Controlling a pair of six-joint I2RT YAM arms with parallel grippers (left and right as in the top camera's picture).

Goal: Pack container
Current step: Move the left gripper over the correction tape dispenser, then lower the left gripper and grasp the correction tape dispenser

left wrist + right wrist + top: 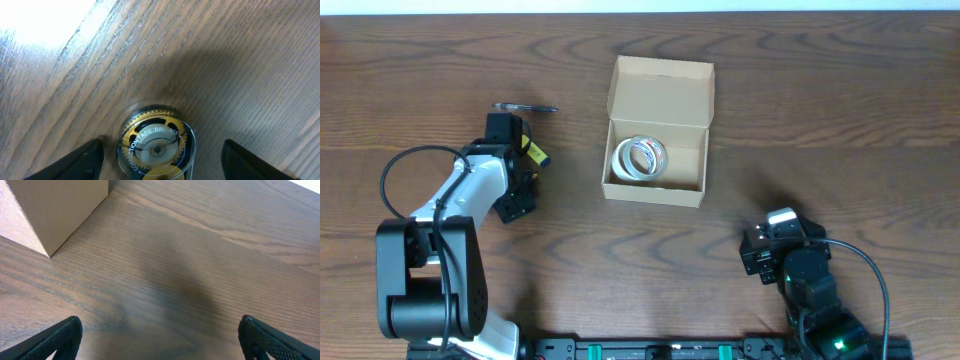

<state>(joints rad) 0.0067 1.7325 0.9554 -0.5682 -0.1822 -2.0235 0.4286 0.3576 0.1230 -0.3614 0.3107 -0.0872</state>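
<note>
The container (658, 94) is a light-tan cardboard box at the table's centre, its flap lid open toward the back. A clear tape roll (640, 158) lies inside it. A round yellow-and-black correction tape (534, 153) lies on the table left of the box. My left gripper (524, 165) is open around it, and in the left wrist view the tape (155, 142) sits between the fingers (161, 167), touching neither. My right gripper (770, 238) is open and empty at the front right of the box. One corner of the box (60, 210) shows in the right wrist view, ahead of the fingers (160, 340).
A thin dark object (526, 107) lies on the wood table just behind my left gripper. Bare table (820, 120) lies right of the box. The arm bases stand at the front edge.
</note>
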